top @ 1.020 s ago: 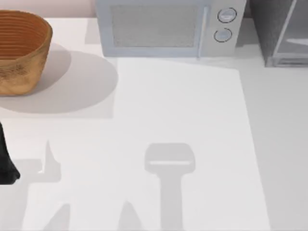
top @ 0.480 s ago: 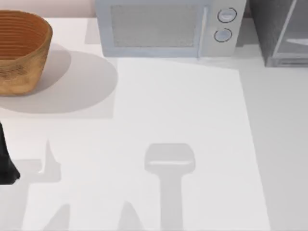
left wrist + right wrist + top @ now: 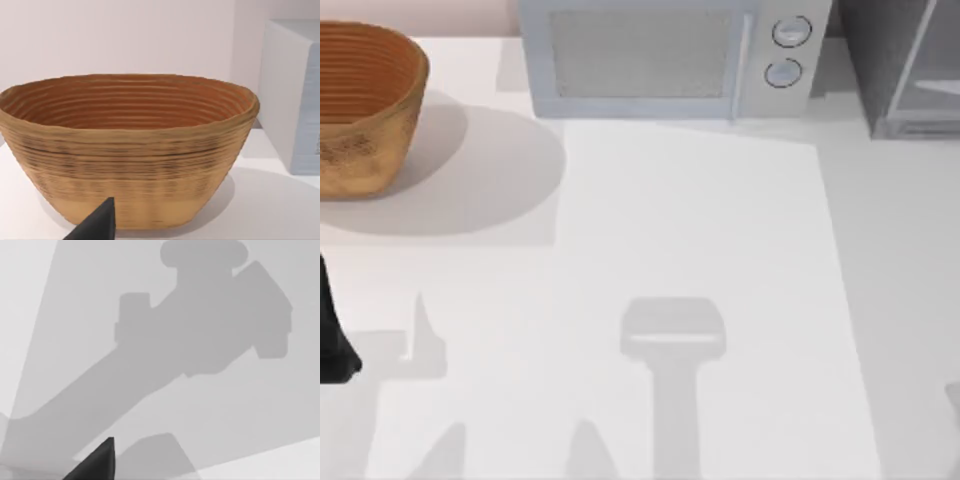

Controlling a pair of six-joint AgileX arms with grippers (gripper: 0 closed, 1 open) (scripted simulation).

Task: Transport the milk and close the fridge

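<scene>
The fridge (image 3: 880, 70) stands at the table's far right corner, its speckled dark-grey side next to a lighter glassy door panel (image 3: 932, 75). The milk is out of view. My left arm (image 3: 332, 340) is a dark shape at the left edge of the top view. A dark tip of the left gripper (image 3: 97, 224) points at the basket close ahead in the left wrist view. A dark tip of my right gripper (image 3: 97, 462) hangs over bare table crossed by arm shadows.
A woven brown basket (image 3: 360, 105) stands at the far left; its inside (image 3: 130, 102) looks bare. A pale microwave (image 3: 660, 55) with two round knobs sits at the back centre, between basket and fridge. Arm shadows lie on the white table (image 3: 720, 230).
A faint grey shape has appeared at the lower right edge of the top view. The left arm, basket and fridge have not moved.
</scene>
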